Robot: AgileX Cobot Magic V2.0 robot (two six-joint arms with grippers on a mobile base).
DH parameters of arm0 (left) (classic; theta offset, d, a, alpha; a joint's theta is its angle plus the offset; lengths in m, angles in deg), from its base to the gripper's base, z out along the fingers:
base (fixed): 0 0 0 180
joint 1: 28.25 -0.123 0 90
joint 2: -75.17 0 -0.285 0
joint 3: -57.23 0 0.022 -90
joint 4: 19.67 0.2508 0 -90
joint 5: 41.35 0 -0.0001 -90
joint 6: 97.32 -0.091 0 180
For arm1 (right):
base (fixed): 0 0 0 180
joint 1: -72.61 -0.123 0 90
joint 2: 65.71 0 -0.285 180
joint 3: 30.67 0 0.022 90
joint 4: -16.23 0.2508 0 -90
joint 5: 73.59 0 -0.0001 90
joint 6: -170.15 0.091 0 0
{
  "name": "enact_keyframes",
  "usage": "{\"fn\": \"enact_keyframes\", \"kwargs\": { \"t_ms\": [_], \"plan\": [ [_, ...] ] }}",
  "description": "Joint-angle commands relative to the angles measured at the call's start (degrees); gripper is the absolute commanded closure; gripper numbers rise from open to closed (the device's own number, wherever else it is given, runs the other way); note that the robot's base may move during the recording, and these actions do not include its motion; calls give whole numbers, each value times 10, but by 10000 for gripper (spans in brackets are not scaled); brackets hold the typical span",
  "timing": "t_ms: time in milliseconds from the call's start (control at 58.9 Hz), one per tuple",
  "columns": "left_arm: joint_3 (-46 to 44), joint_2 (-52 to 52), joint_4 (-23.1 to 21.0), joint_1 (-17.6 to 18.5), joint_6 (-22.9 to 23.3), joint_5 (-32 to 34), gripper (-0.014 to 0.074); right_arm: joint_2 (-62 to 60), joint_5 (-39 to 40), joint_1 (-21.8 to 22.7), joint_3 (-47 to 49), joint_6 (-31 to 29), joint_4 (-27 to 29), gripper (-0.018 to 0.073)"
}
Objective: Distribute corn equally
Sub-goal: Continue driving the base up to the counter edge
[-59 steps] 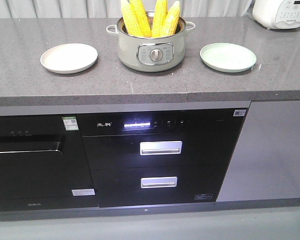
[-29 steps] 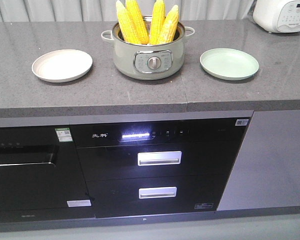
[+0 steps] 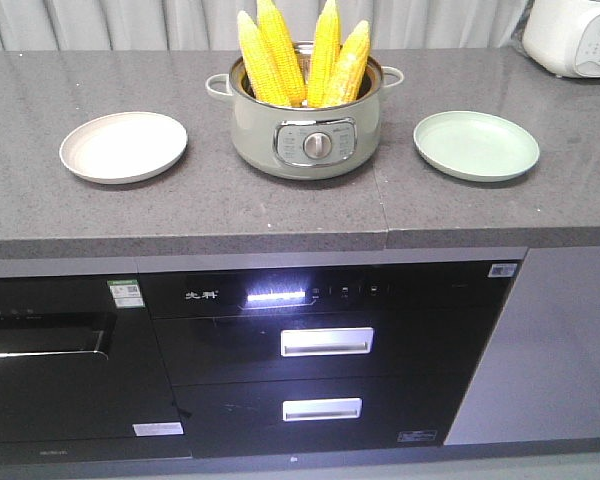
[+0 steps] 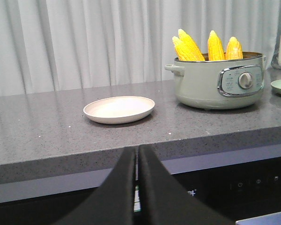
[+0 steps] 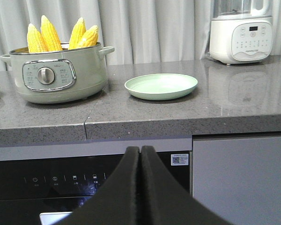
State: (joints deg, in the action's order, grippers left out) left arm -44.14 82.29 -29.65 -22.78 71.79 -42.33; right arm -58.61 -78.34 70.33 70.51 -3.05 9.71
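1. Yellow corn [image 3: 280, 50]: 4 cobs standing tips-up in the pale green pot [image 3: 305, 135], mid-way along the grey stone-look table [image 3: 280, 215].
2. left end effector [image 4: 136, 149]: fingers pressed together w/ no gap, nothing held. It sits low, in front of the table's front edge.
3. From it: cream plate [image 4: 119, 109] is ahead & a bit left. The pot w/ the corn is ahead-right, further back, dial facing this way.
4. right end effector [image 5: 140, 150]: closed tight too, tips touching, gripping nothing. Low, in front of the table edge.
5. From it: green plate [image 5: 161, 86] is ahead, slightly right. The pot w/ the corn is ahead-left. A white appliance [image 5: 241, 35] is far ahead-right, by the curtain [image 5: 154, 28].
6. The pot stands between the 2 plates, apart from both.
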Motion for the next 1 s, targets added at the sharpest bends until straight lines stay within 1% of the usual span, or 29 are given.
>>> {"fn": "enact_keyframes", "kwargs": {
  "t_ms": [0, 985],
  "plan": [
    [-13, -8, -6, 5, 4, 41, 602, -3, 43, 3, -11, -5, -5, 561],
    [-13, -8, -6, 5, 4, 41, 602, -3, 43, 3, -11, -5, -5, 561]
  ]
}}
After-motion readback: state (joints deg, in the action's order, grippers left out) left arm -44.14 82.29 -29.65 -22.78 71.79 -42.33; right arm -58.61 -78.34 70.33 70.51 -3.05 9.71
